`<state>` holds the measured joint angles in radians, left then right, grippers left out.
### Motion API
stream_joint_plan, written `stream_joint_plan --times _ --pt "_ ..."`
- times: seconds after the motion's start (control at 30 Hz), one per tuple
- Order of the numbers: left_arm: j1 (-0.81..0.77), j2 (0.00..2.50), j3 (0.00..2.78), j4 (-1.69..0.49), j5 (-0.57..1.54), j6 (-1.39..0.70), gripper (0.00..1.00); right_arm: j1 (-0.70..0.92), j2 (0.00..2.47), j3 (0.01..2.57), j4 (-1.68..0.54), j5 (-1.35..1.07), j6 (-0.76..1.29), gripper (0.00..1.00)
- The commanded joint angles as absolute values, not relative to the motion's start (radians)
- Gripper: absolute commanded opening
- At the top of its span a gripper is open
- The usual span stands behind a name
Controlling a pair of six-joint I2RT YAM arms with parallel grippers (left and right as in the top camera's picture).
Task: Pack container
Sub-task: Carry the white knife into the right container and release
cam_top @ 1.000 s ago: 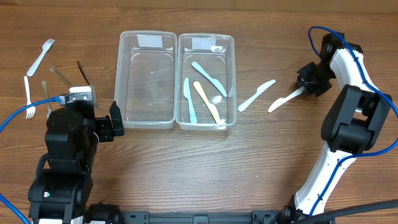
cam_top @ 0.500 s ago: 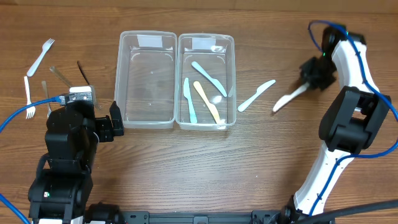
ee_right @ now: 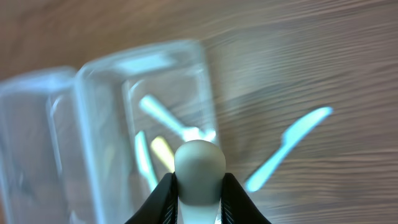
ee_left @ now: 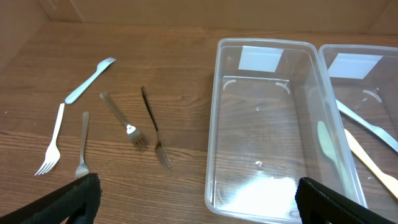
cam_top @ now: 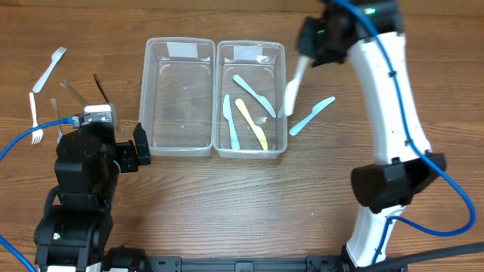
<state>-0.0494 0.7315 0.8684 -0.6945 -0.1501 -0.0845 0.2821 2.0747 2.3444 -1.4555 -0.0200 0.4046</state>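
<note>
Table [cam_top: 227, 211] space is dominated by the right arm [cam_top: 389, 98], stretched up toward 1 o'clock, while the left arm [cam_top: 83, 177] sits at 8 o'clock with the left gripper [ee_left: 199, 202] spread apart and holding nothing. Two clear tubs stand side by side at 12 o'clock. The left container [cam_top: 178, 106] is bare, and the right container [cam_top: 249, 151] holds a yellow knife [cam_top: 252, 123] and some pale blue ones. The right gripper [ee_right: 199, 200] is clamped on the handle of a white plastic knife [cam_top: 292, 85], which hangs tip-down right over that tub's 3 o'clock rim, not clearly inside it. The main risk lies there. If let go here, the blade would likely strike the rim and tip out onto the wood, or end up leaning across the wall. If it is carried lower without shifting toward 9 o'clock, it could push the light tub sideways. A light blue knife [cam_top: 311, 115] lies just outside that wall at 3 o'clock, and a falling knife could knock it farther off. The wrist view is blurred, so the clearance is hard to judge. Forks [cam_top: 50, 68] wait at 10 o'clock, unpacked.
</note>
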Motion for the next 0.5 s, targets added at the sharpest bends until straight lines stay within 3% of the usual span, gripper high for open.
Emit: stream_joint_plan --times 0.0,0.37,0.47 --pt "-0.039 0.731 0.894 -0.691 -0.138 -0.105 1.00 0.355 2.088 2.299 -1.433 -0.021 0.390 0.04" --pt "-0.039 0.731 0.894 -0.691 -0.138 -0.105 1.00 0.433 2.089 1.927 -1.225 -0.085 0.411 0.04" --pt "-0.039 0.731 0.894 -0.691 -0.138 -0.105 1.00 0.433 2.089 1.900 -1.210 -0.084 0.388 0.08"
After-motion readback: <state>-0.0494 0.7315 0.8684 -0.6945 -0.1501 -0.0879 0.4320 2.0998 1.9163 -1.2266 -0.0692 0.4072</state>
